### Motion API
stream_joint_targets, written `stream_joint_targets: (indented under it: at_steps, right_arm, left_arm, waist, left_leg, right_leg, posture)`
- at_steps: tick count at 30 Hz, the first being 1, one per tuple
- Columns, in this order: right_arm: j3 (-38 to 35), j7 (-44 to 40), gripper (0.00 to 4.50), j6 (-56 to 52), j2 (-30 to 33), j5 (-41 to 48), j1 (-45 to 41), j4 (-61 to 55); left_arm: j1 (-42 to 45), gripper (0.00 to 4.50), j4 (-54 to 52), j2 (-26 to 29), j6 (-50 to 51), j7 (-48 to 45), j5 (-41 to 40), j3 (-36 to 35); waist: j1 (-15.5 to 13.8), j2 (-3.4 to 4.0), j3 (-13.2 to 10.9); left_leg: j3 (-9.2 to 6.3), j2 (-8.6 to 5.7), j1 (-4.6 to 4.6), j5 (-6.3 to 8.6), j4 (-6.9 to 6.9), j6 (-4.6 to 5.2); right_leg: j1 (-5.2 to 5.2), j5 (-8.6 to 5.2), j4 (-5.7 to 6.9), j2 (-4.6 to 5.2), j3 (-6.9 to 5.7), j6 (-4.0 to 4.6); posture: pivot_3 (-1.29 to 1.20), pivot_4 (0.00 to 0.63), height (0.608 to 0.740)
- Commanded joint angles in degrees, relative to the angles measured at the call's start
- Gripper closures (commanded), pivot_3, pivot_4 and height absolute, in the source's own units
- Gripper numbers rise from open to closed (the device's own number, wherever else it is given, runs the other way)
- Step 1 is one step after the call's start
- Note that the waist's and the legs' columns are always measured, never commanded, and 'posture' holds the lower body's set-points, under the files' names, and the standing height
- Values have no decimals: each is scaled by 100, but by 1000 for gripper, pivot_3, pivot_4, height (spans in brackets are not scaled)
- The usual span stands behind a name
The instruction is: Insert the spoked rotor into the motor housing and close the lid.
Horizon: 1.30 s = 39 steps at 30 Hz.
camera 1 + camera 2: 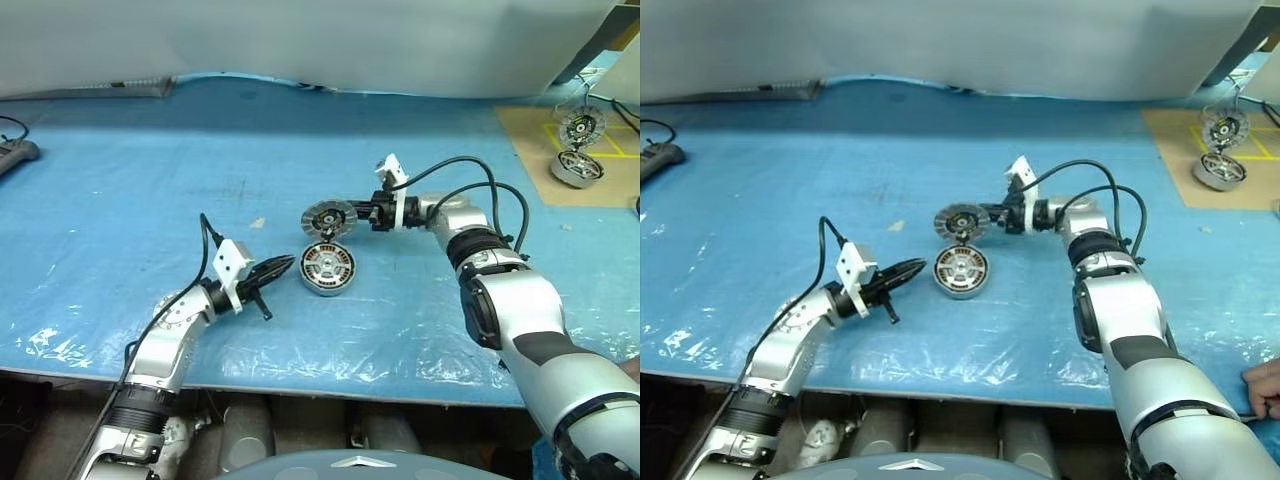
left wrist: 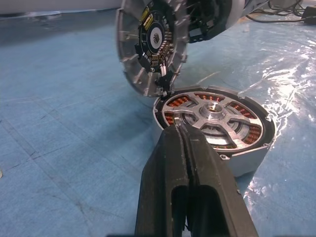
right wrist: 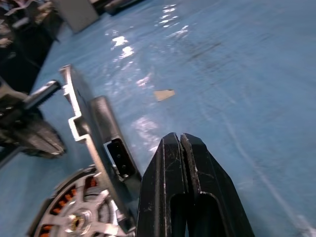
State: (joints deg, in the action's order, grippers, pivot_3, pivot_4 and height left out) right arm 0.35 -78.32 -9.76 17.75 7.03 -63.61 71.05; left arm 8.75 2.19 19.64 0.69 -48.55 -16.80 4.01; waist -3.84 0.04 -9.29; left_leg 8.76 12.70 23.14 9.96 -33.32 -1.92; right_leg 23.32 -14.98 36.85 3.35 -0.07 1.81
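The motor housing (image 1: 328, 270) lies on the blue table cover, and copper windings show inside it. The spoked rotor (image 2: 213, 112) sits in the housing, its silver spokes and hub facing up. The lid (image 1: 328, 218) stands tilted up on its hinge at the housing's far edge, inner face toward me. My left gripper (image 1: 288, 262) is shut and empty, lying level, its tip just short of the housing's near-left rim. My right gripper (image 1: 353, 213) is shut and empty and points left, its tip close behind the lid's outer face (image 3: 94, 131). I cannot tell if it touches.
A second motor (image 1: 578, 150) with its lid up sits on a brown board at the far right. A dark power strip (image 1: 15, 152) lies at the left edge. A small scrap (image 1: 258, 223) lies left of the lid. A person's hand (image 1: 1262, 385) shows at the right edge.
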Motion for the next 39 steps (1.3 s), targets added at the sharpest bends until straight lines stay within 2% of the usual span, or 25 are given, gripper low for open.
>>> stream_joint_targets:
  at_steps: [1, 9, 17, 19, 22, 27, 34, 39]
  right_arm:
    - [101, -631, 4500, -223, 1, -22, 50, -274]
    - [530, -1144, 4500, -430, -91, -97, 879, -1274]
    - [980, -1079, 4500, -641, 159, -57, 2006, -2865]
    - [800, -771, 4500, -602, 222, 95, 2259, -3432]
    - [322, 116, 4500, -560, 177, 373, 2623, -4373]
    - [-113, 1745, 4500, -343, 73, 344, 3640, -6187]
    - [-167, 2596, 4500, -1189, 261, 720, 5326, -8635]
    - [-284, 3034, 4500, -1374, 406, 872, 5923, -9341]
  left_arm:
    - [40, 4457, -32, 83, -1, -25, -130, -172]
    - [-93, 4457, -20, 280, 77, -201, -238, -247]
    - [-9, 4457, -223, 260, 334, -106, -303, -197]
    - [33, 4457, -288, 217, 388, -54, -291, -170]
    - [71, 4457, -388, 170, 471, 9, -303, -166]
    - [23, 4457, -545, 164, 594, 17, -352, -174]
    - [-28, 4457, -489, 213, 561, -137, -354, -155]
    - [-16, 4457, -241, 211, 376, -273, -284, -130]
  waist:
    - [-5, 0, 0]
    - [-12, 0, 0]
    - [-21, 0, 1]
    - [-33, 0, 1]
    - [-47, 0, 1]
    - [-38, -1, 0]
    - [-38, -1, 0]
    - [-14, 0, 0]
  left_leg:
    - [0, 0, 0, 0, 0, 0]
    - [2, 0, 1, -1, 2, 1]
    - [2, 1, -24, 0, 4, -2]
    - [2, 2, -29, 0, 5, -3]
    - [3, 0, -29, -5, 8, -12]
    - [5, -7, -27, -2, 21, -35]
    - [4, -23, -28, 0, 53, -45]
    - [3, -34, -40, 0, 70, -46]
  right_leg:
    - [0, 0, 0, 0, 0, 0]
    - [1, -2, -3, -5, -3, 4]
    - [-21, -2, -4, -3, -1, 4]
    - [-26, -3, -5, -2, 0, 4]
    - [-27, -2, -9, -1, 3, 3]
    - [-18, -2, -14, -5, 6, 0]
    - [-18, 10, -45, -5, 7, -28]
    - [-29, 10, -87, -6, 22, -31]
  posture:
    - [0, 150, 740]
    - [0, 150, 740]
    - [0, 150, 740]
    - [0, 150, 740]
    - [0, 150, 740]
    - [0, 150, 740]
    - [0, 150, 740]
    - [0, 150, 740]
